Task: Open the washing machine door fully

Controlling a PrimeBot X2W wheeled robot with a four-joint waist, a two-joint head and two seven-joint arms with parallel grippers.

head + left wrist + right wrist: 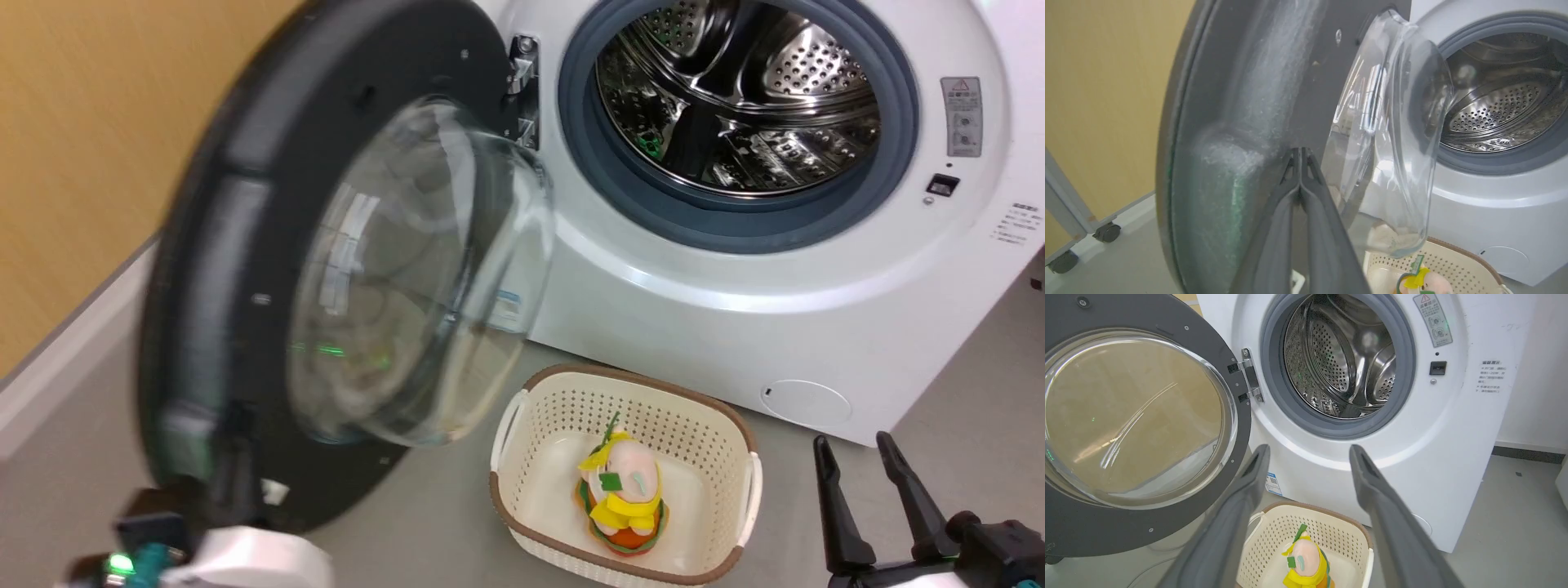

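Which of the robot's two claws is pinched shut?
The left gripper: its two dark fingers are pressed together, tips at the matte inner face of the washing machine door. The right gripper has its fingers spread apart, holding nothing.

Observed left gripper (1300,152) at near left with both fingers pressed flat together. Logged right gripper (853,445) at near right, fingers spread wide, pointing forward, empty.

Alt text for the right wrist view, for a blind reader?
A white front-loading washing machine stands with its round black-rimmed glass door swung open leftward, baring the perforated steel drum. Framed by the open right gripper, a cream perforated basket holds a yellow-and-pink plush toy.
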